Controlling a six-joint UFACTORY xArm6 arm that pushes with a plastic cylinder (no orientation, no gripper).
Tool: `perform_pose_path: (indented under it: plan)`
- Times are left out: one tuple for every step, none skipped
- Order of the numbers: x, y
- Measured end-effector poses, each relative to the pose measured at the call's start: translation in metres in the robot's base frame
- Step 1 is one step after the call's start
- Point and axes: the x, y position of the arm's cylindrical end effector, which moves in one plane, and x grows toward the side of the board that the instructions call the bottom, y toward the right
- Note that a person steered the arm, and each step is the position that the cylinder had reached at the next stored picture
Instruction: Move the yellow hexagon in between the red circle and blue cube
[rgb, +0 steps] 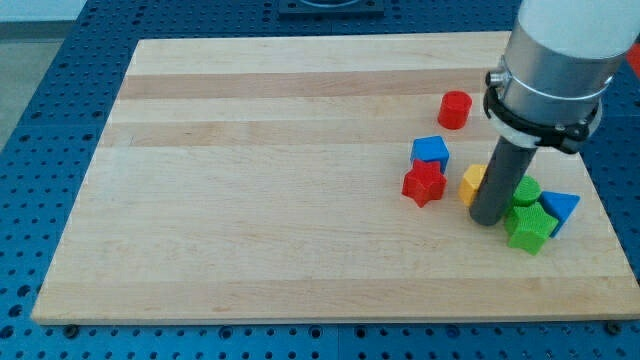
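Note:
The yellow hexagon (472, 183) lies right of centre on the wooden board (250, 180), partly hidden by my rod. My tip (487, 219) rests on the board just right of and below the hexagon, touching or nearly touching it. The red circle (454, 109) sits towards the view's top, above the hexagon. The blue cube (431, 153) lies just left of and above the hexagon, close to it.
A red star (424, 184) sits left of the hexagon, under the blue cube. A green star (528, 229), a green round block (525, 191) and a blue triangle (560, 207) cluster right of my tip. The board's right edge is near.

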Motion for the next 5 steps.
perform_pose_path:
  plan:
    - [-0.019, 0.0]
    - [-0.039, 0.0]
    - [-0.058, 0.0]
    - [-0.08, 0.0]
    - [-0.099, 0.0]
